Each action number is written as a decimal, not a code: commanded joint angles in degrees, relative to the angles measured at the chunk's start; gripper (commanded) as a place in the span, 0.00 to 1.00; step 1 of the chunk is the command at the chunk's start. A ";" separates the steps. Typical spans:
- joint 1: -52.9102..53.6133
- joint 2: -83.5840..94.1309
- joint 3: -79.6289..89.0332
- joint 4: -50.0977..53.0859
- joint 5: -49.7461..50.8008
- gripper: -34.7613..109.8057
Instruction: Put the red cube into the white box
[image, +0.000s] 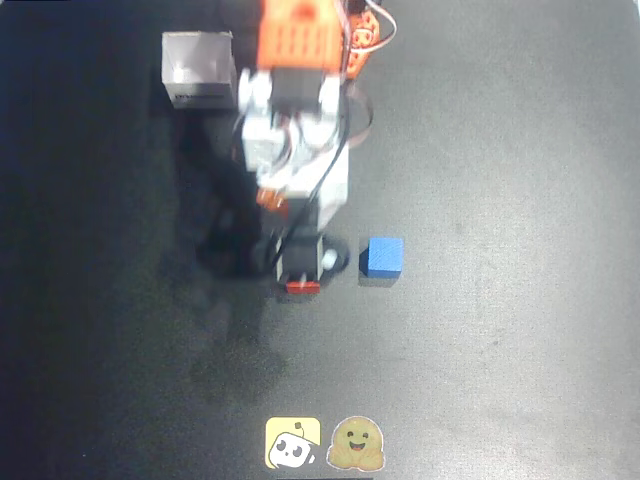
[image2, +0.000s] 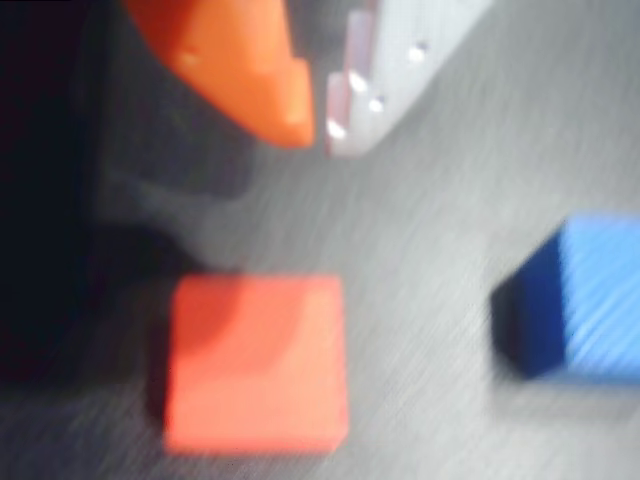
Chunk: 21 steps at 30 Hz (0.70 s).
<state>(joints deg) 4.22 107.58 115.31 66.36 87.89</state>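
Looking down, we see a dark matte desk (image: 520, 330); two cartoon stickers (image: 323, 443) sit at its near edge. The white box (image: 198, 68) has unreadable lettering. Jaws (image2: 318, 118) hang nearly closed, empty, above the red cube (image2: 256, 364).

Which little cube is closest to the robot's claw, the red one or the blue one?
The red cube. In the wrist view it lies just below the end effector, while the blue cube sits off to the right.
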 joint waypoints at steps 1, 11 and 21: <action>0.35 -3.87 -5.10 -1.32 -0.53 0.24; 0.70 -9.32 -6.59 -3.87 -0.97 0.24; -0.35 -10.46 -6.86 -5.71 -0.79 0.41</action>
<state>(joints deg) 4.48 96.94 111.09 61.26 87.19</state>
